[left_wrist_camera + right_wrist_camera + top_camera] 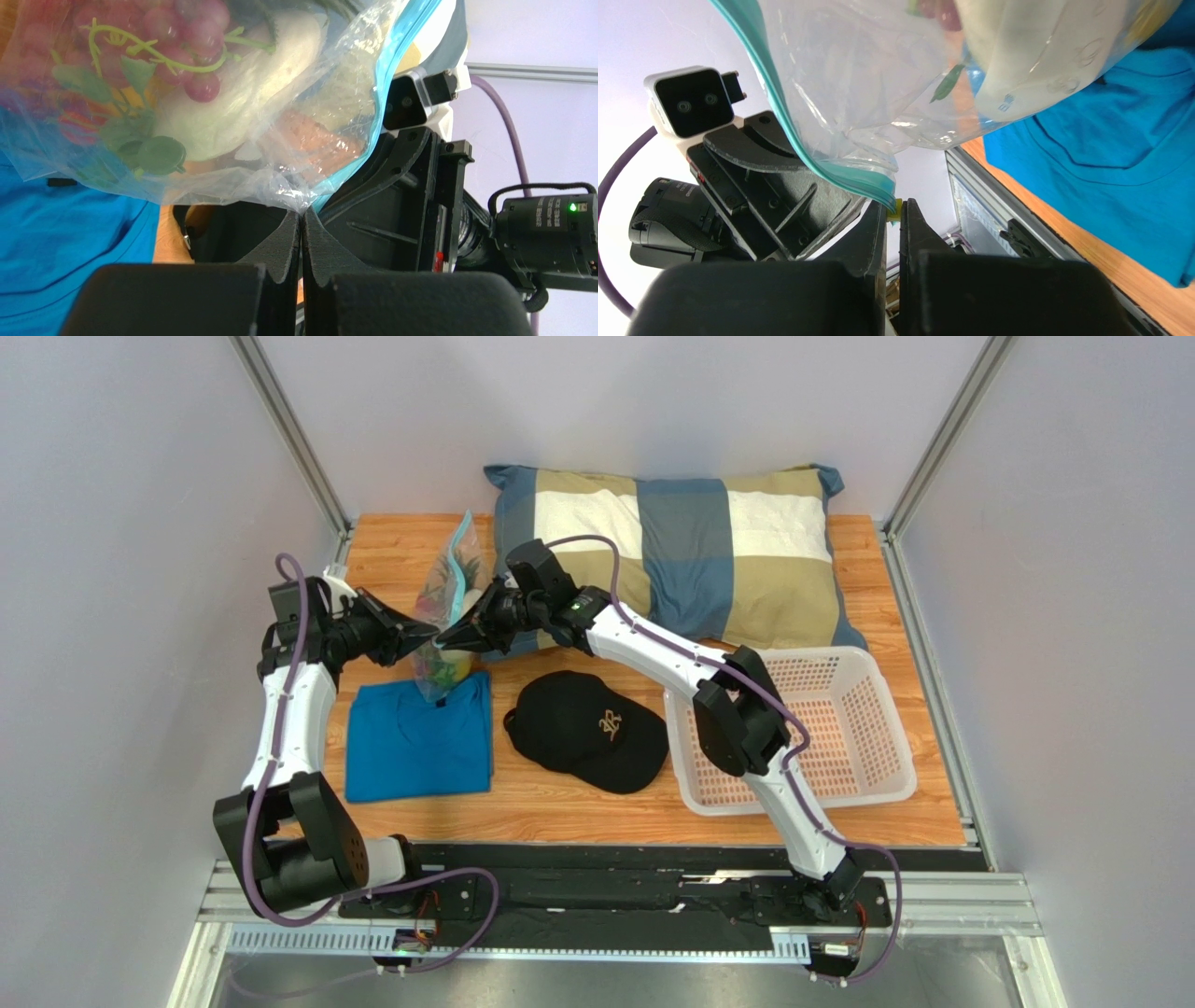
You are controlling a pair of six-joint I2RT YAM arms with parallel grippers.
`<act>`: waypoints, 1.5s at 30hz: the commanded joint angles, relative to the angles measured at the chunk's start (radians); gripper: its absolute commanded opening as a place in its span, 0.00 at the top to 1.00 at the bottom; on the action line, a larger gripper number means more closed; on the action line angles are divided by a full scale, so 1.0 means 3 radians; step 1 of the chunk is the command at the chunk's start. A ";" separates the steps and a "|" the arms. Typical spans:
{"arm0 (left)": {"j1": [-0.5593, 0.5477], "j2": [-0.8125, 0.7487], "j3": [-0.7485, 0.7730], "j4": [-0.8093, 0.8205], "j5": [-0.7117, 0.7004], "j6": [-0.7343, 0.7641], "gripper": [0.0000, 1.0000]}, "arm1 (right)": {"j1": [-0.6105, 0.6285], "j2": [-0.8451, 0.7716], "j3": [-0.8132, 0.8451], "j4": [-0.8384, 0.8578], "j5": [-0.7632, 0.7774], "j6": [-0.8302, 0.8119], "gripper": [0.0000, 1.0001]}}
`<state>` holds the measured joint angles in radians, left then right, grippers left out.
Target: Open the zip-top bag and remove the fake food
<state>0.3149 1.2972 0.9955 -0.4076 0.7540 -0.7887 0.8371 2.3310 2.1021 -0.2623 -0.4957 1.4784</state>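
A: Gripper states?
B: The left gripper (302,217) is clamped on a fold of the zip-top bag's (105,150) clear film. The right gripper (896,210) is pinched tight on the corner of the teal zip strip (843,180).
A: Where's the bag?
B: It's off the table (589,819), hanging between the two grippers. It sits over the far edge of the blue shirt (418,742), just left of the pillow (673,546). The fingertips face each other, close together.
A: Food?
B: The fake food (231,98) is all inside the bag. The grapes (202,85) and cream-white vegetable (281,49) press against the film. The rest is blurred.
A: Zip parted?
B: Can't tell.
A: Anything else on the table?
B: A black cap (582,735) beside the shirt, and a white basket (828,742) to its right.
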 commanded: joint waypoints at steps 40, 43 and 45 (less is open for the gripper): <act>-0.0629 0.1058 0.1922 -0.1212 -0.0805 0.1340 0.49 | -0.0086 0.0237 0.1067 -0.1002 -0.0444 -0.2631 1.00; -0.0763 0.1254 0.2122 -0.1285 -0.0974 0.1417 0.48 | -0.0106 0.0237 0.1067 -0.1018 -0.0469 -0.2709 1.00; -0.0809 0.1295 0.2219 -0.1275 -0.1071 0.1427 0.47 | -0.0116 0.0253 0.1062 -0.1013 -0.0500 -0.2729 1.00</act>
<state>0.1036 1.6760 1.5848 -0.6903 0.5167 -0.4324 0.8062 2.4020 2.3753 -0.5495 -0.6125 0.7494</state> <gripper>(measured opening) 0.521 0.040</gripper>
